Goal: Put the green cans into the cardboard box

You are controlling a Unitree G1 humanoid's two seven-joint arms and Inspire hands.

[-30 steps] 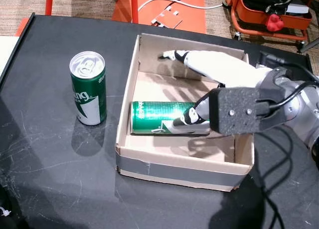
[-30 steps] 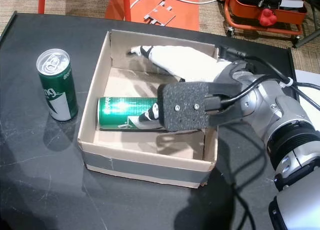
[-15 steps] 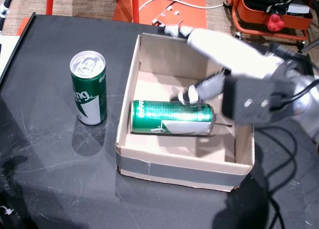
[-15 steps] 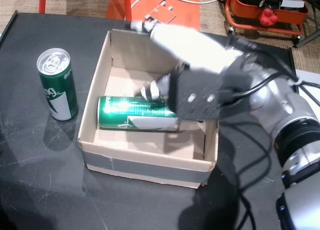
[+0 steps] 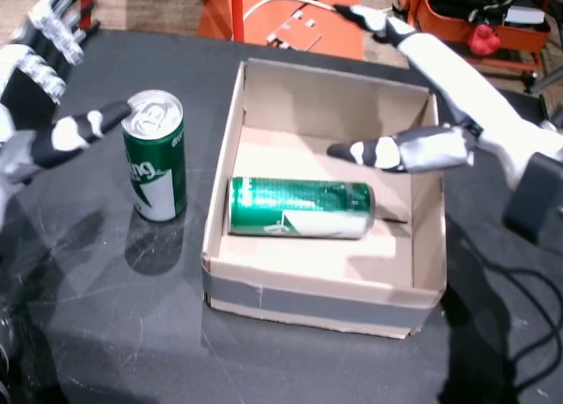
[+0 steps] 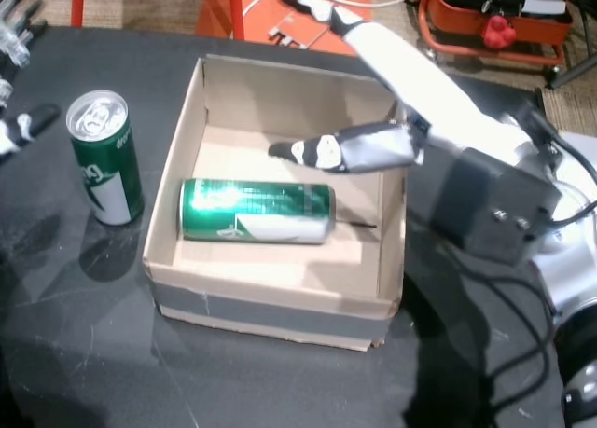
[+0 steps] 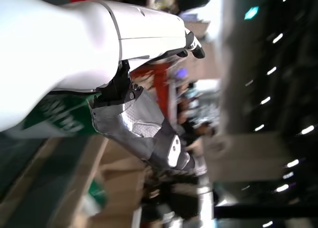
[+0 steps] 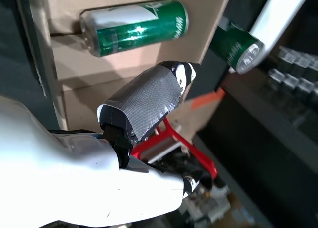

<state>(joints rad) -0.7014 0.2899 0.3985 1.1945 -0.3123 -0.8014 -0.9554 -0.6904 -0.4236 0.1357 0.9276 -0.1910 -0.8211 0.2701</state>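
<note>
Two green cans counted: one can (image 5: 299,209) lies on its side inside the one cardboard box (image 5: 317,294), the other can (image 5: 155,156) stands upright on the black table (image 5: 106,325) just left of it. My right hand (image 5: 440,113) hovers over the box, fingers spread, empty; my left hand (image 5: 40,96) is spread open beside the standing can, thumb near its rim, holding nothing.

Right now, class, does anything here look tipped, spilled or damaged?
Only mildly: the green can in the cardboard box lies on its side, while the other can stands upright on the table. No spill shows.
</note>
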